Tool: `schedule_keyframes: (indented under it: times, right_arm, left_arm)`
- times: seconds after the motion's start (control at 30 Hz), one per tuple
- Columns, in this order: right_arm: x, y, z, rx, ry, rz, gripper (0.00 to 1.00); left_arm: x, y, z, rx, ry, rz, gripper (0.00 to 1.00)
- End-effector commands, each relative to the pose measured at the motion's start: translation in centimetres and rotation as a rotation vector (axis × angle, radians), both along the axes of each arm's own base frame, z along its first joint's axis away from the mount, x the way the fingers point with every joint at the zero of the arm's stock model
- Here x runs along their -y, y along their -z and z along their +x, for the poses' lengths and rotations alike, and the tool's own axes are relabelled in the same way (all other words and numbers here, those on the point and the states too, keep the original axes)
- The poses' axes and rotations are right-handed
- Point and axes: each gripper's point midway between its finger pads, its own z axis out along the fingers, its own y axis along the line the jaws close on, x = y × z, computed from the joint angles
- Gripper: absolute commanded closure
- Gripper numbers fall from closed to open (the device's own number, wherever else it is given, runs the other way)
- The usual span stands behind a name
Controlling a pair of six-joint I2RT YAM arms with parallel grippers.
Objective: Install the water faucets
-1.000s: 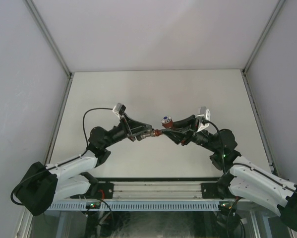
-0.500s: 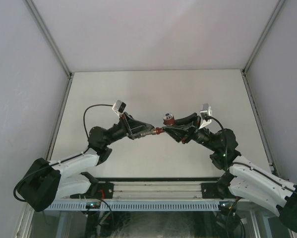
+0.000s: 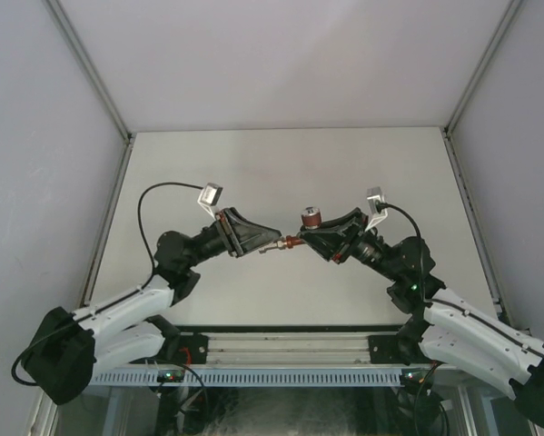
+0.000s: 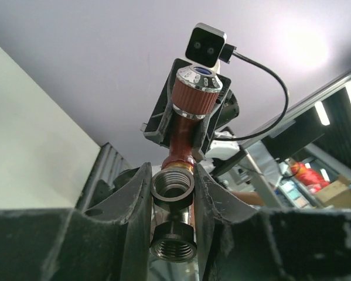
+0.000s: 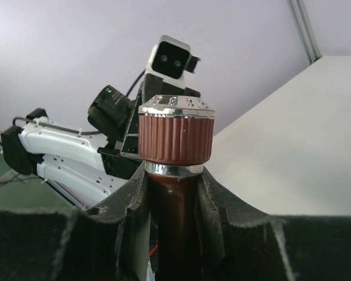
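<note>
Faucet body (the red-brown one with a knob) is clamped in the right tool, up in the air over the table. The left tool is pinched tight on the grey metal fitting. Both parts lie on one line, end to end, with the fitting's open hole facing the faucet's tip. They meet nose to nose, and I cannot tell if the tip is inside.

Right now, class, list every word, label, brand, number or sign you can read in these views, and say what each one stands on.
No readable text in any view.
Red-brown tap: only ribs and a blue dot on its knob, no letters.
Grey fitting: no marking visible.
Cardboard box in the background of the left wrist view: too blurred to read.
</note>
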Motion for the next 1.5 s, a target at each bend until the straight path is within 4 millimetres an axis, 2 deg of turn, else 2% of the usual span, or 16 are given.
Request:
schedule_keyframes:
  times: [0.0,0.1,0.2,0.3,0.37,0.4,0.47,0.57,0.73,0.83,1.03,1.1,1.27,1.37,1.47]
  right_arm:
    - [0.6,0.4,1.3,-0.08,0.09,-0.015,1.0]
    - [0.7,0.9,1.9,-0.174,0.116,0.0,1.0]
    - [0.7,2.3,2.6,-0.389,0.135,0.03,1.0]
    - [-0.1,2.3,1.8,-0.436,0.072,0.038,1.0]
    - [-0.1,3.1,1.8,-0.515,0.089,0.047,1.0]
    - [-0.1,3.5,1.9,-0.551,0.101,0.051,1.0]
    - [0.0,3.5,1.9,-0.56,0.108,0.055,1.0]
    - [0.2,2.7,2.1,-0.53,0.119,0.077,1.0]
    - [0.8,2.1,2.6,-0.517,0.156,0.109,1.0]
    - [0.9,1.9,2.8,-0.517,0.158,0.12,1.0]
    - [1.0,1.7,2.9,-0.513,0.154,0.131,1.0]
    - [1.1,1.8,3.0,-0.512,0.162,0.127,1.0]
    - [1.1,1.7,3.0,-0.495,0.159,0.121,1.0]
    - [1.1,1.3,2.9,-0.475,0.154,0.123,1.0]
    - [1.1,0.6,2.6,-0.439,0.143,0.13,1.0]
  left_arm:
    - [-0.6,-4.9,-0.3,0.258,-0.088,0.016,1.0]
    - [-0.8,-4.8,-0.3,0.328,-0.144,0.052,1.0]
    - [-1.0,-4.7,-0.6,0.398,-0.167,0.089,1.0]
    - [-1.1,-4.2,-0.6,0.444,-0.183,0.136,1.0]
    - [-1.2,-3.7,-0.5,0.471,-0.19,0.17,0.99]
    - [-1.1,-3.6,-0.5,0.472,-0.185,0.182,0.93]
    - [-0.9,-3.1,-0.4,0.454,-0.169,0.213,0.71]
    - [-0.5,-3.0,-1.0,0.451,-0.108,0.239,0.6]
    - [-0.1,-2.6,-1.5,0.413,-0.056,0.239,0.5]
    - [-0.1,-2.4,-1.4,0.394,-0.057,0.241,0.4]
    - [-0.2,-0.4,-0.6,0.353,-0.084,0.31,0.29]
    - [-0.6,-0.8,-0.5,0.358,-0.113,0.305,0.24]
    - [-2.2,-2.0,0.6,0.361,-0.24,0.326,0.03]
    - [-3.0,-1.9,1.5,0.334,-0.304,0.359,0.0]
    - [-3.6,-0.3,2.6,0.235,-0.339,0.415,0.0]
